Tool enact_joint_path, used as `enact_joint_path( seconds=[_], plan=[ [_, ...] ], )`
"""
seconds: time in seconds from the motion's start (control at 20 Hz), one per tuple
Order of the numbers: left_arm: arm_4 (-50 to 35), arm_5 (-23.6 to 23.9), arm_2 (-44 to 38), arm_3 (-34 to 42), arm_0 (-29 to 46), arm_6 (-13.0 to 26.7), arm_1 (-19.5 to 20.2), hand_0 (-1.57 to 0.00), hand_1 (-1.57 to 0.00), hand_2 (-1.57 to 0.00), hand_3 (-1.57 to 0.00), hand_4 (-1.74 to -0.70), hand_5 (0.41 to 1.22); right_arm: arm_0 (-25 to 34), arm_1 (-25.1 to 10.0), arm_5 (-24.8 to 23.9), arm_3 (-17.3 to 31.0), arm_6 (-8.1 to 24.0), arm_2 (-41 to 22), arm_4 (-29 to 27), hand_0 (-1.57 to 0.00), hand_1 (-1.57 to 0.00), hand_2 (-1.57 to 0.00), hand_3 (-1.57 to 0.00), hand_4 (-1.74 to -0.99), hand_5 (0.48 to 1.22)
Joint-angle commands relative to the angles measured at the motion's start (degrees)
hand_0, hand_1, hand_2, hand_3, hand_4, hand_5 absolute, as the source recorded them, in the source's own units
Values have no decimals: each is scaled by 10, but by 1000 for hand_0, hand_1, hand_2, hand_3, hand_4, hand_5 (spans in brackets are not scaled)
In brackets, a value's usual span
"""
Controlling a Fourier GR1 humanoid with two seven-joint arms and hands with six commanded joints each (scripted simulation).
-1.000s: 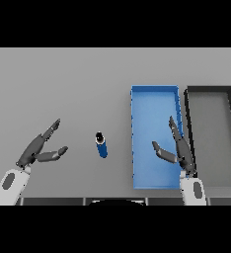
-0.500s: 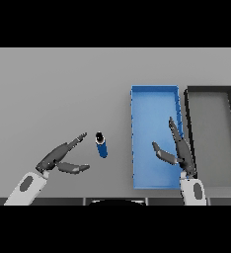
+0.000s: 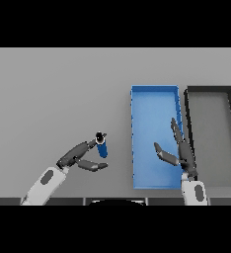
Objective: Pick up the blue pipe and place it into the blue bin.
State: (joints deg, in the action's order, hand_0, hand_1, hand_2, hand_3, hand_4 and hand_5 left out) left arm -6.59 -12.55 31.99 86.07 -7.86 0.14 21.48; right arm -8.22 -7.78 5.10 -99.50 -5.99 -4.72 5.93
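Note:
A short blue pipe (image 3: 101, 146) with a dark open end stands on the grey table, left of the blue bin (image 3: 154, 99). My left hand (image 3: 79, 157) is right beside it, open, with straight fingers reaching behind the pipe's top and the thumb spread below it. It is too close to tell whether they touch. My right hand (image 3: 180, 153) hangs open over the near right part of the blue bin, fingers pointing away from me.
A dark grey bin (image 3: 212, 92) sits directly right of the blue bin, their long sides nearly touching. The grey table (image 3: 53, 94) stretches wide to the left and far side.
My left hand has swept right across the table from the near left until its fingers arrive at the blue pipe. The right hand and the pipe have stayed put.

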Motion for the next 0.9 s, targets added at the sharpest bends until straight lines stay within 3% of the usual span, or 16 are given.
enact_joint_path(
  seconds=[0.0, 0.15, 0.3, 0.4, 0.5, 0.6, 0.7, 0.85],
  plan=[
    [12, 5, 1, -16, -7, -10, -6, 1, 1, 1, 1, -1107, 444, 4, 0, 0, 3, 6, 1, -2, 1, 1, 1, 1, -1274, 603],
    [36, 19, 9, -46, -34, -31, -37, 1, 1, 1, 1, -1075, 445, 0, -4, 2, 1, -1, 3, -1, 1, 1, 1, 1, -1267, 598],
    [12, 10, 0, -72, -50, -46, -67, 1, 1, -19, -18, -1109, 507, -2, 0, 2, 2, 6, 1, -1, 1, 1, 1, 1, -1267, 600],
    [-4, 8, -8, -87, -52, -55, -86, -17, -160, -290, -255, -1208, 607, 0, 2, -2, 3, 8, 1, 0, 1, 1, 1, 1, -1261, 600],
    [-23, 15, -18, -101, -52, -51, -109, -443, -592, -699, -721, -1345, 828, 3, 1, -1, 13, 7, 2, 3, 1, 1, 1, 1, -1259, 602],
    [-16, 25, -16, -98, -41, -58, -113, -849, -945, -1013, -1003, -1481, 969, 7, -1, 1, 13, -2, 3, 1, 1, 1, 1, 1, -1261, 609],
    [-13, 30, -13, -102, -39, -70, -125, -1109, -1170, -1214, -1162, -1572, 1060, 9, -1, 1, 17, -5, 5, 0, 1, 1, 1, 1, -1259, 614],
    [14, 54, 4, -91, -33, -96, -124, -1334, -1366, -1388, -1307, -1649, 1139, 7, -2, 3, 12, -4, 3, 0, 1, 1, 1, 1, -1255, 616]
  ],
)
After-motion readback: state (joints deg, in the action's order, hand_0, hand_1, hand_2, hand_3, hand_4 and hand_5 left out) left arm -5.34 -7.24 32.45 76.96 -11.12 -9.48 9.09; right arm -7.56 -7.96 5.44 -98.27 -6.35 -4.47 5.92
